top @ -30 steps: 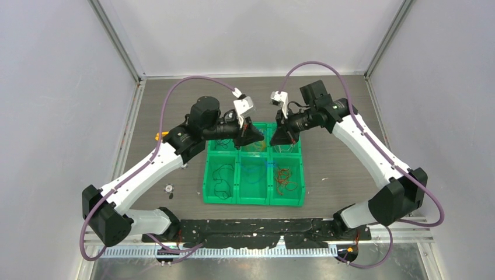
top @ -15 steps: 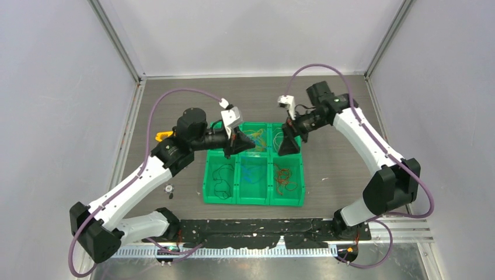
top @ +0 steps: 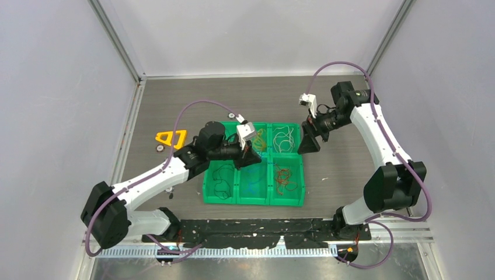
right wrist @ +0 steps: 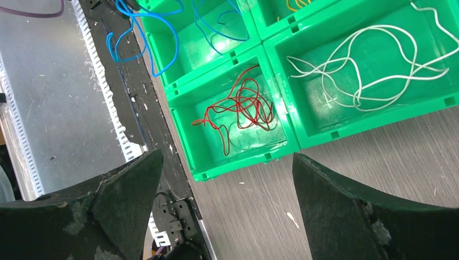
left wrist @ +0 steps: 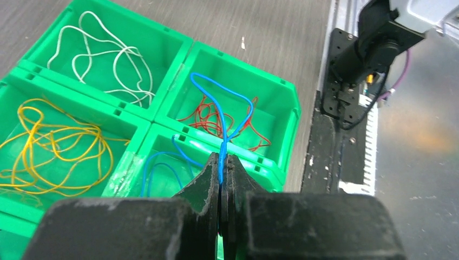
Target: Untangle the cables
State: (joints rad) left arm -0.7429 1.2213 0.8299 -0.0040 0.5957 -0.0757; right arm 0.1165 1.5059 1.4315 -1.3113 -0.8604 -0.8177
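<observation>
A green six-compartment tray [top: 254, 201] holds the cables sorted by colour: yellow [top: 258, 139] and white [top: 285, 139] at the back, black [top: 222, 178], blue [top: 253, 175] and red [top: 285, 178] in front. My left gripper [top: 252, 156] hangs over the tray's middle, shut on a blue cable [left wrist: 219, 114] that loops up from its tips [left wrist: 221, 162] above the red cable [left wrist: 208, 122] and the blue compartment [left wrist: 157, 162]. My right gripper [top: 309, 143] stands open just off the tray's right edge, nothing between its fingers [right wrist: 226, 157]. It looks at the white [right wrist: 373, 70] and red [right wrist: 243, 108] cables.
A yellow triangular piece [top: 171, 137] and small white discs [top: 159, 148] lie on the table left of the tray. A black rail [top: 257, 224] runs along the near edge. Grey walls close in the left, right and back.
My right gripper opened and drew back to the right, out of the tray. My left gripper swung from the back row toward the tray's middle, still shut on the blue cable.
</observation>
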